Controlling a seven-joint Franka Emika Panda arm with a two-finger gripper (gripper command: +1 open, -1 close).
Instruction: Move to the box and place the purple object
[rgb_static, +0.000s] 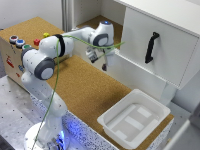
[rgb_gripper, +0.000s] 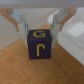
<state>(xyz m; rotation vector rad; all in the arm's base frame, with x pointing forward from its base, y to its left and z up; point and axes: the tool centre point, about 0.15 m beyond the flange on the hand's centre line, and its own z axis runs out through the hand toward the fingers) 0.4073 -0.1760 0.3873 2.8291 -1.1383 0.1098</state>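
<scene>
On the exterior view's left the arm reaches out over the cork surface, its gripper hanging high above it near the white cabinet. The wrist view shows the jaws pinching the purple block. The carry is in hand; next, I judge, travel right and nearer to the box, then lower and release.

Purple cube in hand; white tub well apart.
</scene>
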